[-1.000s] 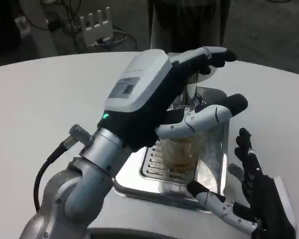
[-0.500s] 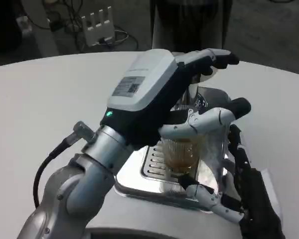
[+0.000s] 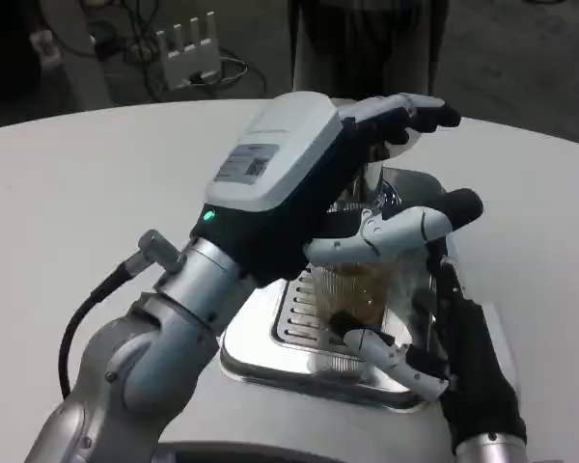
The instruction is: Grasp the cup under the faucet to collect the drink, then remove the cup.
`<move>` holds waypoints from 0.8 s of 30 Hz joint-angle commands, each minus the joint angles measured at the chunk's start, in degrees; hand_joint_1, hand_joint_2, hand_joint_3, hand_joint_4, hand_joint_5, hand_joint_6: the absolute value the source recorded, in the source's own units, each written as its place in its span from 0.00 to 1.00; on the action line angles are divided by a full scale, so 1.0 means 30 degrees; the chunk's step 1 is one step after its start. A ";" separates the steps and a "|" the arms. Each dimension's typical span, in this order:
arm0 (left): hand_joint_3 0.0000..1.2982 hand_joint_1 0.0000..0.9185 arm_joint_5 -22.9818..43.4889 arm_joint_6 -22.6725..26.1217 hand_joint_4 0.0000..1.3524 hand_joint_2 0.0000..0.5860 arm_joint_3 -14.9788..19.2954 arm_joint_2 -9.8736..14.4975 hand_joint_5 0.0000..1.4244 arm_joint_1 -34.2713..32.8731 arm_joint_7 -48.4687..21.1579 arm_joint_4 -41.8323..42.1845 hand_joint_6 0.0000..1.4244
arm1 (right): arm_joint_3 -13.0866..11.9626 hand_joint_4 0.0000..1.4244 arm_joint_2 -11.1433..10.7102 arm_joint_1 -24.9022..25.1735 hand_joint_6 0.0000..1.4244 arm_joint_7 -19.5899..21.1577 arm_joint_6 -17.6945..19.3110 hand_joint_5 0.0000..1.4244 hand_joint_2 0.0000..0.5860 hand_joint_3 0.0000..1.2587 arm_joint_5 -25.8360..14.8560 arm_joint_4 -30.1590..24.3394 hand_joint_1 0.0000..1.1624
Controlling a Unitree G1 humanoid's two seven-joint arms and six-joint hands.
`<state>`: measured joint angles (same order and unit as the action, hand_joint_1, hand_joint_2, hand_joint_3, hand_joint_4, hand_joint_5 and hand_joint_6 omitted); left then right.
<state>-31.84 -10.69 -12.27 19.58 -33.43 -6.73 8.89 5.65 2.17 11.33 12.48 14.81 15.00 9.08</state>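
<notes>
A clear ribbed cup (image 3: 355,292) with amber drink in it stands on the steel drip tray (image 3: 261,340), under the faucet (image 3: 374,183). My left hand (image 3: 299,183) is above the cup. Its fingers (image 3: 405,111) reach past the top of the faucet and its thumb (image 3: 415,225) lies across above the cup's rim; it holds the faucet. My right hand (image 3: 458,352) is close on the cup's right. Its thumb (image 3: 381,349) points in front of the cup's base and its dark fingers (image 3: 446,280) rise beside the cup, spread. Whether it touches the cup I cannot tell.
The white round table (image 3: 87,212) stretches to the left and far side. My left forearm (image 3: 164,347) and its black cable (image 3: 82,323) cross the near left. Beyond the table stand a white power strip (image 3: 188,43) and a dark pillar (image 3: 367,43).
My right hand has moved a little left, closer to the cup's side, its thumb now in front of the cup. The left hand has hardly moved.
</notes>
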 commanded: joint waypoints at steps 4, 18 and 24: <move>0.28 0.00 -0.0193 0.0042 0.24 0.23 -0.0242 0.0309 0.27 0.0015 -0.0546 -0.0442 0.20 | 0.0126 0.00 0.0410 0.1028 0.07 0.0588 0.0423 0.00 0.24 0.00 0.0056 0.0967 0.68; 0.29 0.00 -0.0133 0.0017 0.24 0.23 -0.0193 0.0364 0.27 -0.0187 -0.0508 -0.0744 0.20 | 0.0196 0.00 0.0737 0.2316 0.07 0.1121 0.0474 0.00 0.24 0.00 0.0147 0.2248 0.67; 0.28 0.00 -0.0155 0.0017 0.24 0.23 -0.0184 0.0464 0.27 -0.0255 -0.0589 -0.0765 0.20 | 0.0259 0.00 0.0814 0.2913 0.07 0.1314 0.0539 0.01 0.24 0.00 0.0214 0.2861 0.67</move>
<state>-31.84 -10.71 -12.23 20.13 -34.42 -6.74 7.79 6.04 4.06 19.31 15.91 15.31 15.53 16.47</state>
